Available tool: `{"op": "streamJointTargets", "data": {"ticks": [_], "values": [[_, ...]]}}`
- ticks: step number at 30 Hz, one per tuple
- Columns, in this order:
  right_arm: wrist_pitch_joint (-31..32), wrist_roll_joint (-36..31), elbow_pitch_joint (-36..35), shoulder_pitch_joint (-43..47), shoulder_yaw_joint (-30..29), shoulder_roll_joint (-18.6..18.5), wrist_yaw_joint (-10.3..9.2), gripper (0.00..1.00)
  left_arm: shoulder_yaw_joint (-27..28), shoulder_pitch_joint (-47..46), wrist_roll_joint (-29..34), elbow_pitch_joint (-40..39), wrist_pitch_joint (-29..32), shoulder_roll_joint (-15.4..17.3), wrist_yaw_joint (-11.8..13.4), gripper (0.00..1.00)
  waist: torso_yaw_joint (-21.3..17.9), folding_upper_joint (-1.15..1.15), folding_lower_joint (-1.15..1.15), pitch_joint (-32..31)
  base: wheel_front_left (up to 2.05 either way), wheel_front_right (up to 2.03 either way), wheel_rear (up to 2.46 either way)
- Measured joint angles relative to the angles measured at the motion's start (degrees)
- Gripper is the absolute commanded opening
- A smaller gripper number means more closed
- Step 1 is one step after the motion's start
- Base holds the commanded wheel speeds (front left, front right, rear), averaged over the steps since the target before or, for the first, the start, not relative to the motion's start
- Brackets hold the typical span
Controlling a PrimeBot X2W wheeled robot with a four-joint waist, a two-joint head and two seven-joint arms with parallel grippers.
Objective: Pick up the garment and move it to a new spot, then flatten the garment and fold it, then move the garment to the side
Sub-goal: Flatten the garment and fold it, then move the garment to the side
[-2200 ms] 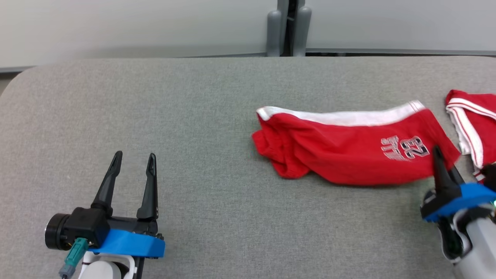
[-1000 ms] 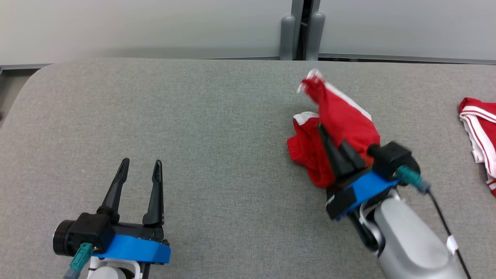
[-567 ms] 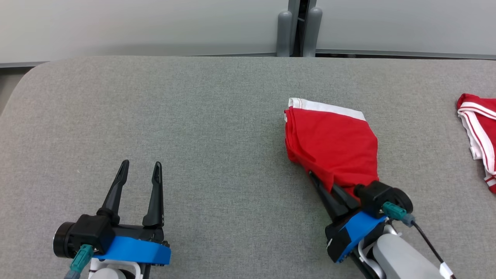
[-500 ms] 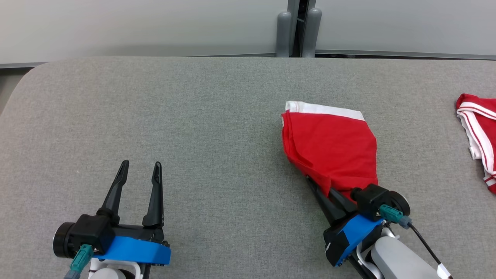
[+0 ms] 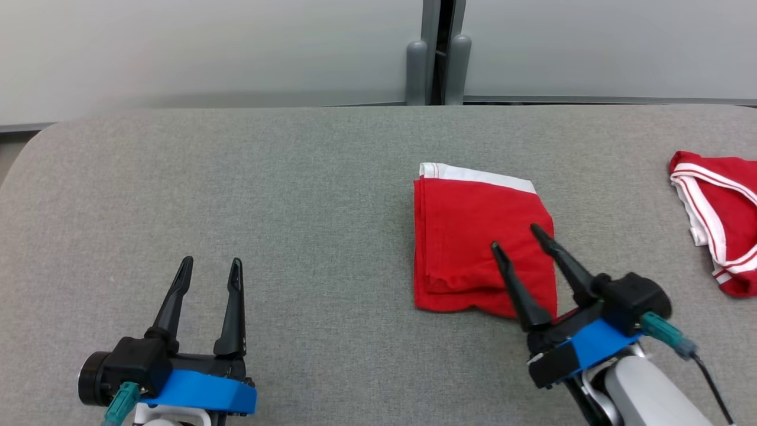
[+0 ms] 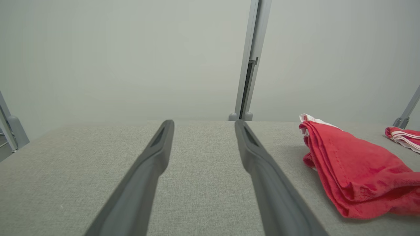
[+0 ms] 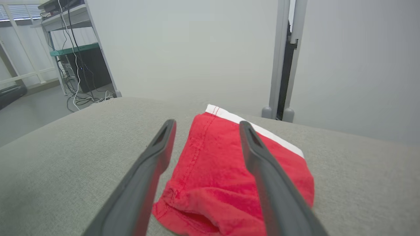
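The garment [image 5: 473, 248] lies folded, right of the table's [image 5: 266, 177] middle, its white band toward the far edge. The right gripper [image 5: 516, 236] is poised over its near right corner, fingers apart, holding nothing. The left gripper [image 5: 212, 260] sits spread near the near-left corner. Pinching only the top layer for the sideways move would likely unfold it.

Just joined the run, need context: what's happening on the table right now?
The red shorts lie folded on the grey table. The right hand hangs open over their near corner, gripping nothing. The left hand sits open, apart, at the near left. A second red garment lies at the right edge. Moving the shorts aside is not yet done.
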Motion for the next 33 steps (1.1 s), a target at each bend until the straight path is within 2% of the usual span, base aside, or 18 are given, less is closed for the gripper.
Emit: {"op": "streamJointTargets", "data": {"ticks": [6,7,12,15,21,33], "values": [[-0.09,-5.08,-4.86,4.76,-10.14,2.32,0.00,1.00,1.22,0.96,1.01,0.15,0.00,0.02,-0.10,1.00,-1.86,0.00,0.00,-1.51,0.00,0.00,0.00],[-0.09,-5.08,-4.86,4.76,-10.14,2.32,0.00,1.00,1.22,0.96,1.01,0.15,0.00,0.02,-0.10,1.00,-1.86,0.00,0.00,-1.51,0.00,0.00,0.00],[-0.09,-8.15,-6.77,10.34,-18.93,5.81,0.00,1.00,2.92,1.99,1.74,0.16,0.00,0.01,-0.24,1.00,-4.05,0.00,0.00,-3.48,0.00,0.00,0.00],[-0.09,-9.53,-7.24,12.96,-21.68,7.13,0.00,1.00,3.70,2.47,1.97,-0.12,0.00,0.00,-0.34,1.00,-5.00,0.00,0.00,-4.35,0.00,0.00,0.00],[-0.09,-11.02,-7.60,15.81,-24.74,9.28,0.00,1.00,5.34,3.90,2.63,-0.22,0.00,0.00,-0.58,1.00,-6.21,0.00,-0.01,-5.26,0.00,0.00,0.00],[-0.09,-12.96,-5.84,17.42,-25.23,11.13,0.00,1.00,6.44,5.05,3.05,1.57,0.00,0.01,-0.70,1.00,-5.88,0.00,0.00,-5.88,0.00,0.00,0.00]]}}
